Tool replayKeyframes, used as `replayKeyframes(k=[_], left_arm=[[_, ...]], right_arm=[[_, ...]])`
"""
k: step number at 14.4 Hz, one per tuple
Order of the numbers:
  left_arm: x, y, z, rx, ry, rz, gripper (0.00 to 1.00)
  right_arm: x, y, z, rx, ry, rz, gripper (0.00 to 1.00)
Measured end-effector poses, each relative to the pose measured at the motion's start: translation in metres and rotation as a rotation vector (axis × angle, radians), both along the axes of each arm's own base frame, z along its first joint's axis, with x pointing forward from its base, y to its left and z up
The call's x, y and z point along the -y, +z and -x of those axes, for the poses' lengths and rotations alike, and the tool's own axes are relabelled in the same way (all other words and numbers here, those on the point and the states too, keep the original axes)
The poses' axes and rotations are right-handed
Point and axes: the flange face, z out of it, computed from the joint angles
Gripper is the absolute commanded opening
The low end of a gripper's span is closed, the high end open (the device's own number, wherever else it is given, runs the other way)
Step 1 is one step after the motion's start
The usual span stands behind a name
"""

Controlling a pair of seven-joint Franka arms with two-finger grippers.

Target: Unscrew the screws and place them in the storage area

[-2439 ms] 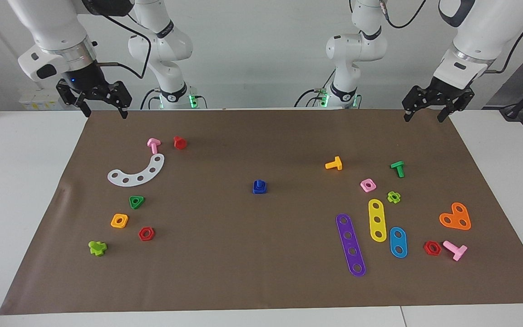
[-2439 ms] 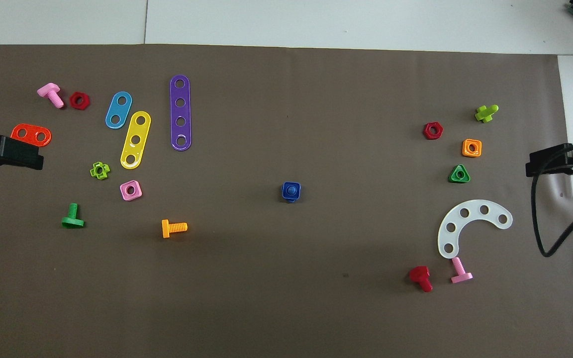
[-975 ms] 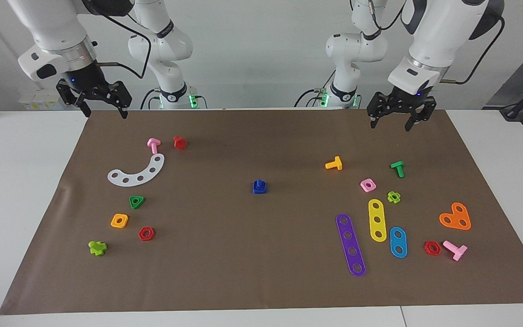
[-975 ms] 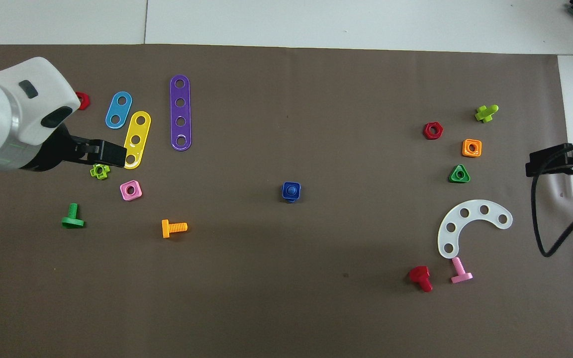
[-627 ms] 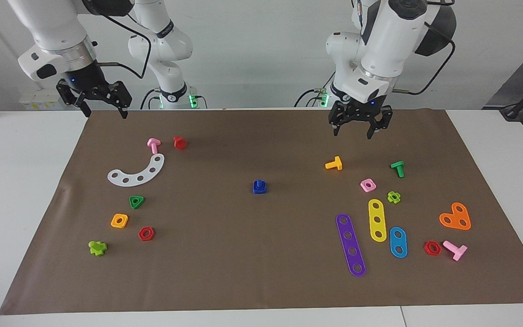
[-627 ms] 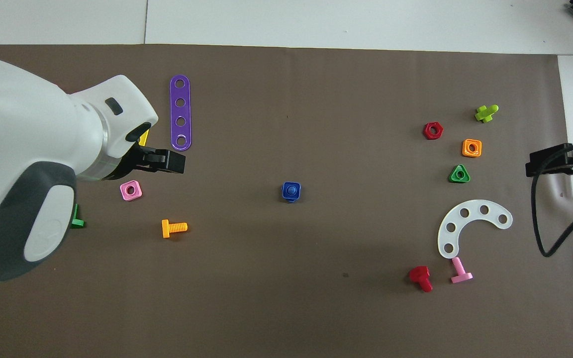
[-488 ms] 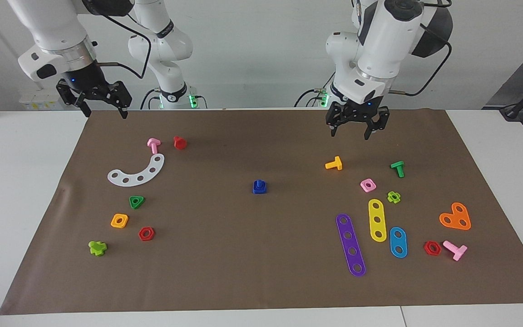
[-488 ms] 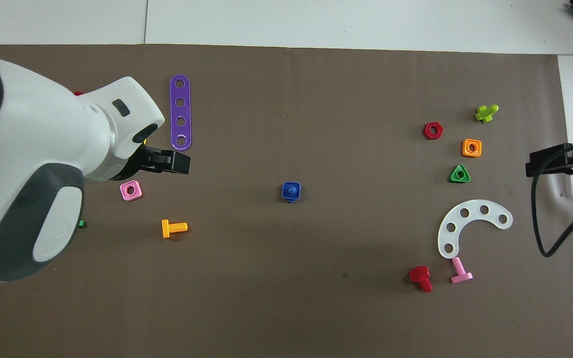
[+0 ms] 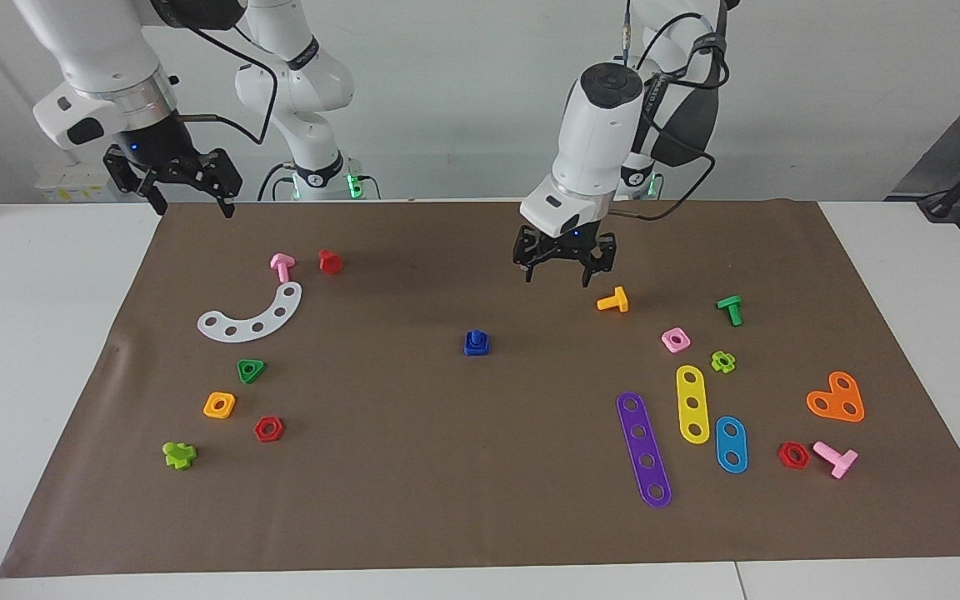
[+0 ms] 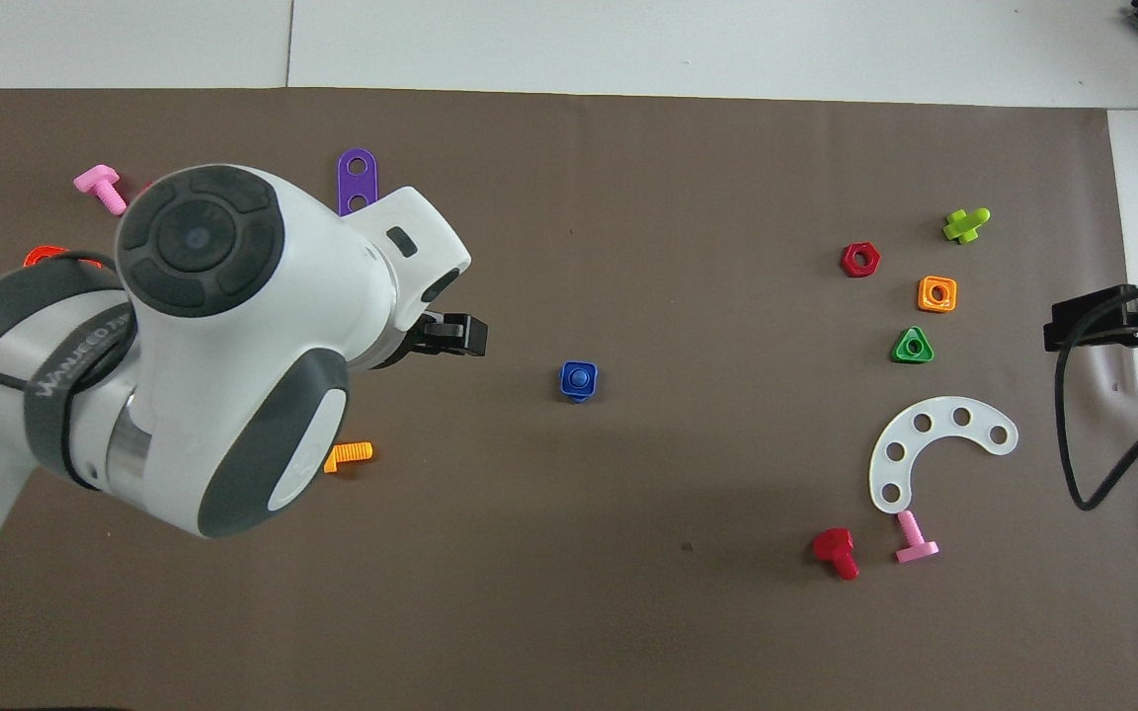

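The dark-blue screw [image 9: 475, 340] stands screwed into a blue square nut in the middle of the brown mat; it also shows in the overhead view [image 10: 578, 377]. My left gripper [image 9: 557, 278] is open and empty in the air over bare mat beside an orange bolt [image 9: 613, 301], apart from the screw. In the overhead view its arm hides much of that end and only the gripper's tip [image 10: 454, 336] shows. The storage area holds the white curved strip [image 9: 252, 316], green triangular nut [image 9: 251, 370], orange square nut [image 9: 219, 405] and red hexagonal nut [image 9: 268, 429]. My right gripper [image 9: 195, 207] waits open over the mat's corner.
Toward the left arm's end lie purple [image 9: 643, 448], yellow [image 9: 692, 403] and blue [image 9: 731, 444] strips, an orange heart plate [image 9: 837, 398], a pink square nut [image 9: 676, 339] and a green bolt [image 9: 730, 309]. A pink bolt [image 9: 282, 266] and red bolt [image 9: 330, 262] lie by the white strip.
My left arm has swung from the mat's corner toward the middle and lowered, now hanging beside the orange bolt. The right arm and all parts have stayed still.
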Motion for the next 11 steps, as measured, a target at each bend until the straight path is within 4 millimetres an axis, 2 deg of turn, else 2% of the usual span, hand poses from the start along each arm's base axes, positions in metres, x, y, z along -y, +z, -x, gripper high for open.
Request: replayKeyframes(k=[5, 11], left_arm=[[0.022, -0.029, 0.006, 0.012, -0.027, 0.009, 1.00], [0.055, -0.080, 0.012, -0.003, -0.033, 0.005, 1.00]], right_arm=[[0.000, 0.000, 0.000, 0.000, 0.000, 0.000, 1.00], [0.000, 0.000, 0.000, 0.000, 0.000, 0.000, 1.00]])
